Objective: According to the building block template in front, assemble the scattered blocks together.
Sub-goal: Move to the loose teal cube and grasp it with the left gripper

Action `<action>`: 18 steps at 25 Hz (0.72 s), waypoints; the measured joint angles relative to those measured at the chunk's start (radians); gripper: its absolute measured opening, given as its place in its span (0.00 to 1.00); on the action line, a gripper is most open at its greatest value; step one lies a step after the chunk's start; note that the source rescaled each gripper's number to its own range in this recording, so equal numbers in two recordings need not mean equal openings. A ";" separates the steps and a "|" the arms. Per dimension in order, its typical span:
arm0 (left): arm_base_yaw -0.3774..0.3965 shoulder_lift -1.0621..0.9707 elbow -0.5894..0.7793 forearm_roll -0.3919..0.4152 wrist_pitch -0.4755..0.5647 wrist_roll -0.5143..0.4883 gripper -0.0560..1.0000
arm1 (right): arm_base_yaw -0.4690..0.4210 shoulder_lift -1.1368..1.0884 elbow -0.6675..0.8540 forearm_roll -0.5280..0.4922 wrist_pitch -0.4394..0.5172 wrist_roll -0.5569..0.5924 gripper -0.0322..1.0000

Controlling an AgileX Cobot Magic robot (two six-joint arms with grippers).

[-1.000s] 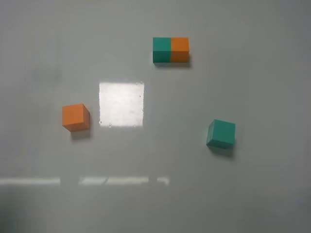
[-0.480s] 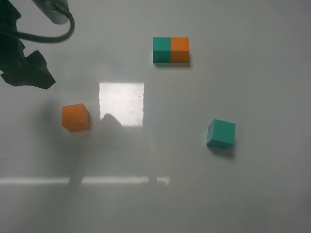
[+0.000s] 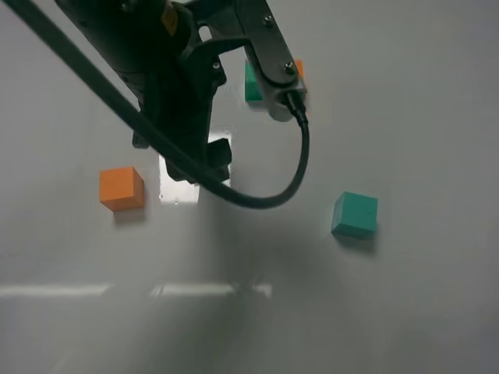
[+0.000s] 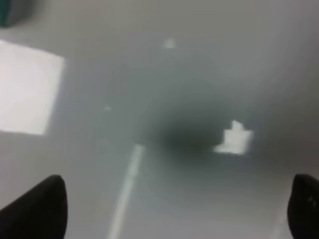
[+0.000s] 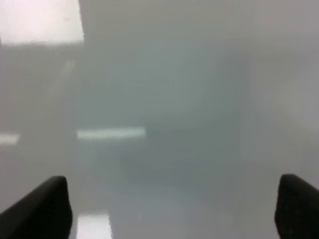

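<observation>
The grey tabletop [image 3: 437,312] is glossy and plain, with a bright square glare [image 3: 170,187] near the middle of the overhead frame. My left arm [image 3: 164,62] slants in from the upper left and fills that quarter, its black cable [image 3: 302,156] looping down past the centre. It covers most of the building block template [image 3: 250,87] at the top centre (only a strip of teal and a sliver of orange show past the arm). The orange cube [image 3: 121,188] sits at the middle left, just beside the glare. The teal cube [image 3: 355,215] sits at the middle right, well apart from it. Neither is touched.

From my left wrist, the left gripper [image 4: 172,209] shows two dark fingertips [image 4: 42,209] in the lower corners, spread wide with only blurred table between them. A teal corner [image 4: 9,12] in the upper left is too soft to name. The right gripper [image 5: 169,209] appears only in its own wrist view, likewise spread wide and holding nothing, above blank table.
</observation>
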 joint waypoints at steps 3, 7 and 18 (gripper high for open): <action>-0.007 0.022 0.000 -0.092 -0.036 0.086 1.00 | 0.000 0.000 0.000 0.000 0.000 0.000 0.80; -0.044 0.034 0.000 -0.142 -0.116 0.184 1.00 | 0.000 0.000 0.000 0.000 0.000 0.000 0.76; -0.108 0.153 -0.065 -0.277 -0.206 0.347 1.00 | 0.000 0.000 0.000 0.000 0.000 0.000 0.69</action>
